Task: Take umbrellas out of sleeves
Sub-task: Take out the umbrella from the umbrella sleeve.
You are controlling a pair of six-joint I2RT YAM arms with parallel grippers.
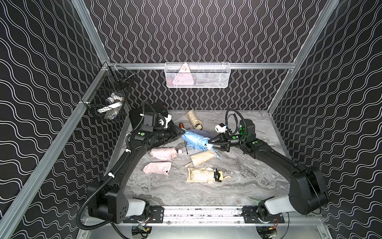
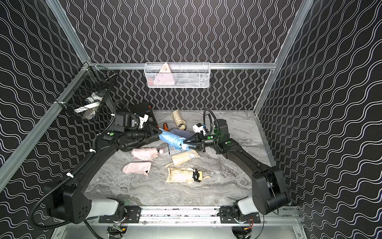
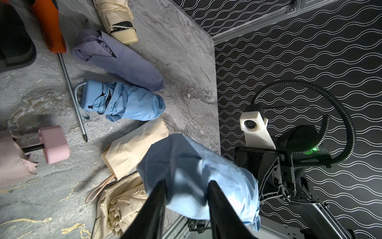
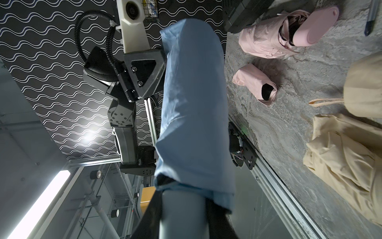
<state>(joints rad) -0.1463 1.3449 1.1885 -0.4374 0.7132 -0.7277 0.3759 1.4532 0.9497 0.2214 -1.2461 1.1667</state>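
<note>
Left wrist view: our left gripper is closing on the light blue sleeve tip while our right gripper clamps the umbrella handle, presumably so we can pull them apart.

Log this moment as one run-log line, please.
phase: sleeve removal | left claw: closing on closed end of light blue fabric sleeve | right claw: shut on light blue folded umbrella's handle | state: sleeved, lifted
</note>
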